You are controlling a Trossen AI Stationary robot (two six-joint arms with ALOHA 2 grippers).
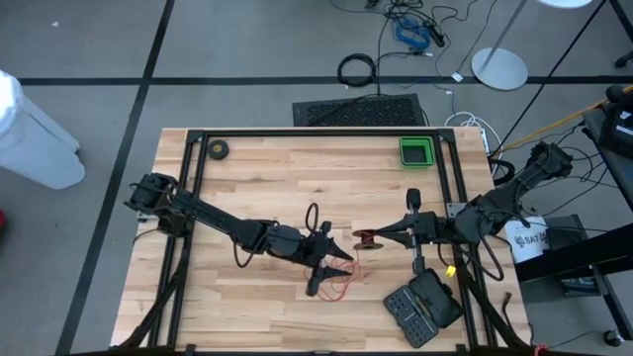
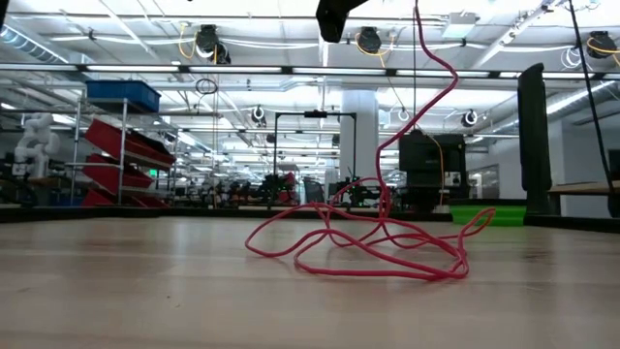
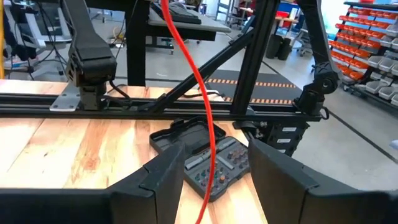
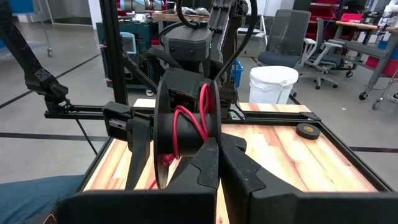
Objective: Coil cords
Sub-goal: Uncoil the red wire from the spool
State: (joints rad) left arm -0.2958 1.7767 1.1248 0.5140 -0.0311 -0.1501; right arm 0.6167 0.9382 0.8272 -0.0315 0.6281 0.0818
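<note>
A thin red cord (image 2: 378, 252) lies in loose loops on the wooden table (image 1: 247, 188), and one strand rises from the heap out of the low view's top. Its black reel (image 4: 180, 118), with a few red turns on it, is held up over the table's middle by my right gripper (image 4: 216, 163), which is shut on it. My left gripper (image 3: 211, 186) stands open just left of the reel, pointing about level toward the table's right. The rising strand (image 3: 198, 81) runs through the gap between its fingers; I cannot tell whether it touches them. My right gripper pinches the rim of the reel's farther flange between its two fingertips. The fingers come about level from the table's right. The reel stands on edge, lifted clear of the table, and the cord hangs slack from it.
An open black case of bits (image 1: 423, 307) lies at the near right. A green bin (image 1: 415, 150) sits at the far right and a small black roll (image 1: 218, 149) at the far left. Black frame rails (image 1: 316, 133) run around the table.
</note>
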